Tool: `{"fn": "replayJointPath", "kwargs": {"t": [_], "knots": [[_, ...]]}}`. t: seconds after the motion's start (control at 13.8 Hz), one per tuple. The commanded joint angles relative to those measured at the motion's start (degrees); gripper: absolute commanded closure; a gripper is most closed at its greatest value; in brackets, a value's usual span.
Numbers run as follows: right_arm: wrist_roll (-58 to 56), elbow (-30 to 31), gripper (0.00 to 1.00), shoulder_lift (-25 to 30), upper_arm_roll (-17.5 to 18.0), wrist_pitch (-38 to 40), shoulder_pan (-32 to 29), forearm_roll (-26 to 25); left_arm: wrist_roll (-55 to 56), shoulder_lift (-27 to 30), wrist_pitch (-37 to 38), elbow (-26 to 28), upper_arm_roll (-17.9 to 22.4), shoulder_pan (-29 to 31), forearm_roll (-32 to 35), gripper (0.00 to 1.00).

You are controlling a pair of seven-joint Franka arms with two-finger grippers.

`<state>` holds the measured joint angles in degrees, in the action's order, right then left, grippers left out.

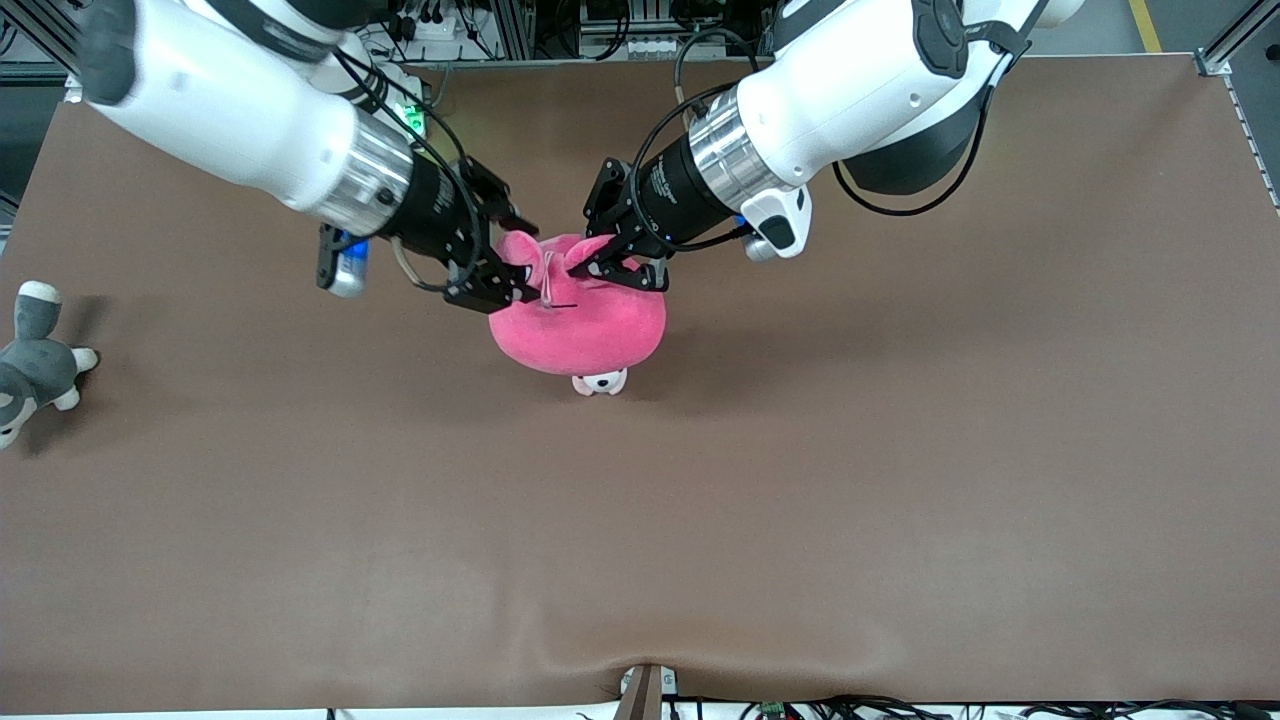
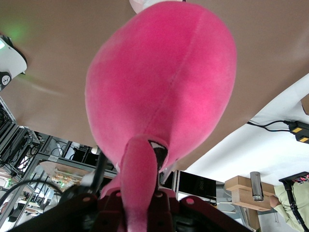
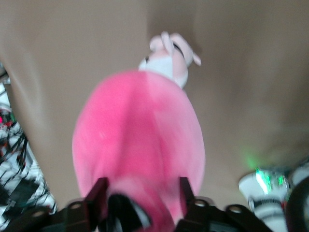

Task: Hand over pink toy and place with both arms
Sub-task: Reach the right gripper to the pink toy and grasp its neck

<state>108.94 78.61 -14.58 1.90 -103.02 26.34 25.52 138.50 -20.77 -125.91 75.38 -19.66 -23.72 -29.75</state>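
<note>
The pink toy (image 1: 580,320) hangs above the middle of the table, a round hot-pink plush. My left gripper (image 1: 590,262) is shut on one of its ear flaps; in the left wrist view the flap (image 2: 140,193) runs between the fingers and the body (image 2: 164,82) bulges below. My right gripper (image 1: 520,285) is at the toy's top on the right arm's side. In the right wrist view the fingers (image 3: 96,195) stand apart with pink plush (image 3: 140,145) between them. The toy's face is hidden.
A small pale pink-and-white puppy plush (image 1: 600,382) lies on the brown table (image 1: 800,500) right under the toy, also seen in the right wrist view (image 3: 169,58). A grey-and-white husky plush (image 1: 35,360) lies at the right arm's end of the table.
</note>
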Motion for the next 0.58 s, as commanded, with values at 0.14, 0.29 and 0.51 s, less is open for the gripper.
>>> {"fn": "replayJointPath", "kwargs": {"t": [0.14,0.29,0.51], "knots": [[1.5,-1.5,1.00,-1.1,-0.6,-0.1,0.6,-1.4,1.9,-0.1,-0.4,-1.4,0.3,-0.6,2.5,1.00],[1.0,-2.0,1.00,-1.1,-0.7,0.3,-0.2,-1.0,1.9,-0.1,-0.2,-1.4,0.2,-0.4,2.6,0.86],[-2.3,-1.9,1.00,-1.7,-0.8,0.4,-3.7,-0.1,1.5,0.8,0.6,-1.3,0.3,0.3,5.8,0.00]]}}
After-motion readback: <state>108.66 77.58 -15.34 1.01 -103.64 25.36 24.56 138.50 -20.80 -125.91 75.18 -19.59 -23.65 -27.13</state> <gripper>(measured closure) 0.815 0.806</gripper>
